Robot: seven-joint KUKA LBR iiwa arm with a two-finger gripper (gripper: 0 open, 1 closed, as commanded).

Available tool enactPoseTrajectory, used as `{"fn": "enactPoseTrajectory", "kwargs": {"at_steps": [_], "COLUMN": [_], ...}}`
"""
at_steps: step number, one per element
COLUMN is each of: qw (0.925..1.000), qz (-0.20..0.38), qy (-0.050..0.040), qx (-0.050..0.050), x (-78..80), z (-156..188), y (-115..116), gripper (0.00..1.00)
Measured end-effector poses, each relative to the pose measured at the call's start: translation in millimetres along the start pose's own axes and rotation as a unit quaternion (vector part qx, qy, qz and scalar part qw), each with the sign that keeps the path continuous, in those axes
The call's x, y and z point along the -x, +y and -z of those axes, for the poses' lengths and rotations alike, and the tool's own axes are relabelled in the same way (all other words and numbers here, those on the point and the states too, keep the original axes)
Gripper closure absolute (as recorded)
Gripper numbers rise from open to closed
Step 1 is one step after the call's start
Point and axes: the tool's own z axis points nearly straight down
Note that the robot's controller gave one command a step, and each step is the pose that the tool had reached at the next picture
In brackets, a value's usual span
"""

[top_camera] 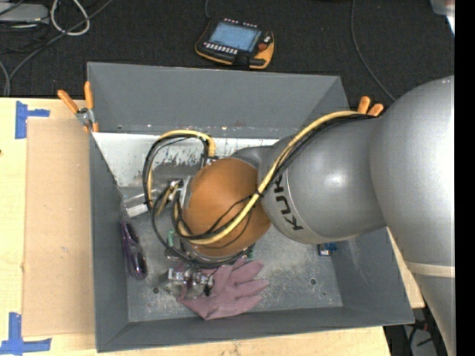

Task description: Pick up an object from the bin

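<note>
My gripper (pixel 187 277) reaches down under the orange wrist cover to the front of the bin floor. Its tips sit at the left edge of a mauve rubber glove (pixel 230 291) that lies flat with its fingers pointing right. A dark purple pair of glasses (pixel 133 249) lies to the left of the gripper, near the bin's left wall. A small silver-grey object (pixel 137 206) rests further back on the left, close to the cables.
The arm and its orange cover hang over the middle of the bin and hide the floor beneath. A small blue item (pixel 325 250) shows on the floor at the right, just under the arm.
</note>
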Motion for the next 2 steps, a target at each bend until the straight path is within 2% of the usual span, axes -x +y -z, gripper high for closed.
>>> {"fn": "enactPoseTrajectory", "kwargs": {"at_steps": [1,2], "qw": [1.0000,1.0000], "qz": [-0.002,-0.002], "qy": [-0.0002,0.0025], "qx": [0.000,0.006], "x": [-0.3,-1.1], "z": [0.4,36.2], "y": [-0.2,3.2], "gripper": [1.00,1.00]}}
